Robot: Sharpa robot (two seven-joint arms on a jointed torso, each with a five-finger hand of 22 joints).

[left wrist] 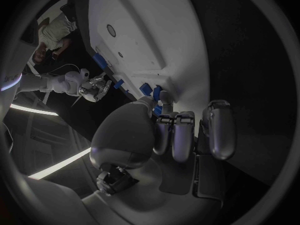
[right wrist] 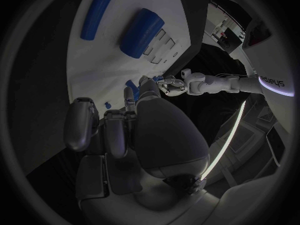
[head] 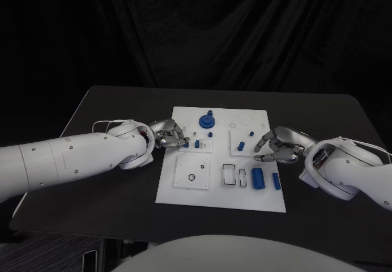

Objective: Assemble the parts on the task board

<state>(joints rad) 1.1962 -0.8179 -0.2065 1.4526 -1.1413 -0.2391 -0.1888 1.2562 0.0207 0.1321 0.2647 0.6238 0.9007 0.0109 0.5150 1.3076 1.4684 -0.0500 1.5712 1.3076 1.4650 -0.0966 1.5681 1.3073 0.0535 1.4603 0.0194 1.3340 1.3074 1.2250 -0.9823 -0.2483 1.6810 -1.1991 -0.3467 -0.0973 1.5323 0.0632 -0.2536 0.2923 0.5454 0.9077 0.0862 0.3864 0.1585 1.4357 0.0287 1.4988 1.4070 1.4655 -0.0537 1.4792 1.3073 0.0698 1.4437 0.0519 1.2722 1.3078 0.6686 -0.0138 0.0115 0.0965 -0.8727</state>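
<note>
The white task board [head: 220, 192] lies mid-table. My left hand [head: 167, 134] is at its left edge, and the thumb and fingertips [left wrist: 164, 122] pinch a small blue part [left wrist: 158, 109]. Two more small blue parts [head: 197, 143] stand beside it. My right hand [head: 277, 146] hovers at the board's right edge with bent, empty fingers, close to a blue peg [head: 242, 146]. A blue round knob [head: 207, 120] stands at the board's far side. Near the right corner lie a thick blue cylinder [head: 258, 177] and a thin one [head: 277, 181]; the same thick cylinder [right wrist: 141, 32] and thin one [right wrist: 98, 12] lie nearer to me than my right hand.
A square plate with a hole [head: 194, 171] and two narrow slots [head: 229, 175] sit in the board's near half. A faint ring [head: 243, 119] marks its far right corner. Black table [head: 106, 204] surrounds the board, with the edge near my arms.
</note>
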